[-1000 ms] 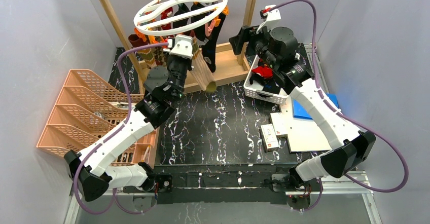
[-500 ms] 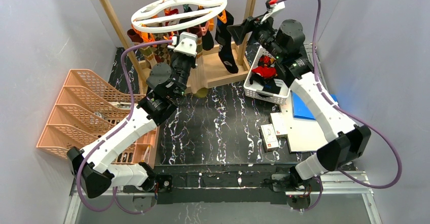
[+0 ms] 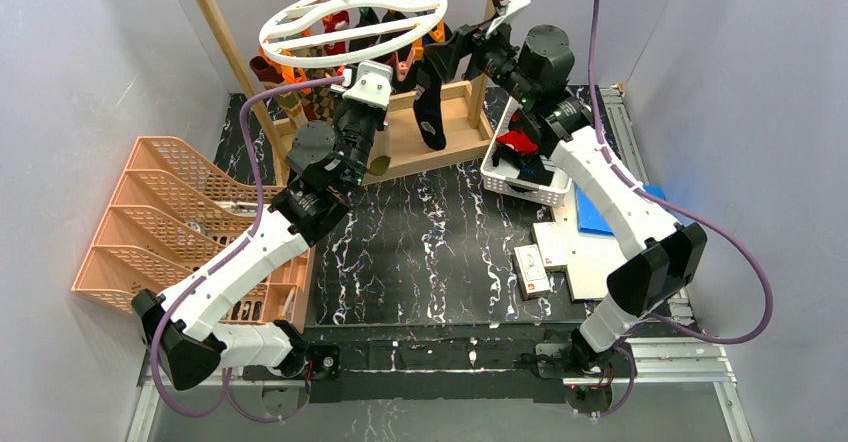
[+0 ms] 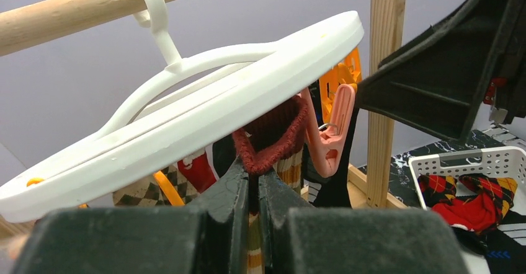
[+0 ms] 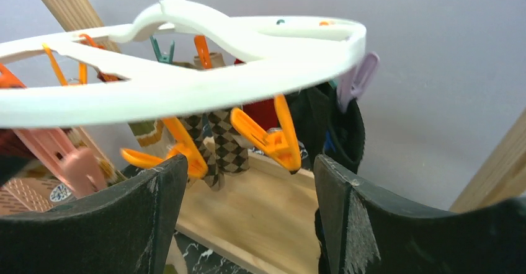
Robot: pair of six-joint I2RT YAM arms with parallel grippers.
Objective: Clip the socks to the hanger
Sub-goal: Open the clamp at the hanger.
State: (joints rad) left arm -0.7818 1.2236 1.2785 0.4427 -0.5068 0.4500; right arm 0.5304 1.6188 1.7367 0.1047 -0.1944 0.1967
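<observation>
Bright even light, soft shadows, hanger blurred (right wrist view)

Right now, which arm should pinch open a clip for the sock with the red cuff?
Probably the right arm. The right gripper is open and empty, facing the orange plastic clips under the white round plastic hanger. The left gripper is shut on the red-cuffed sock.

The white round plastic hanger hangs from the top bar of the light wooden frame, at the back of the black marbled tabletop. Mixed fabric socks dangle beneath it. The left gripper sits under the ring's near edge, with the maroon-cuffed striped sock between its fingers. The right gripper is at the ring's right side. Right of the frame stands the white lattice plastic basket, with red-and-black socks in it. The peach plastic slotted rack lies at the table's left edge.
</observation>
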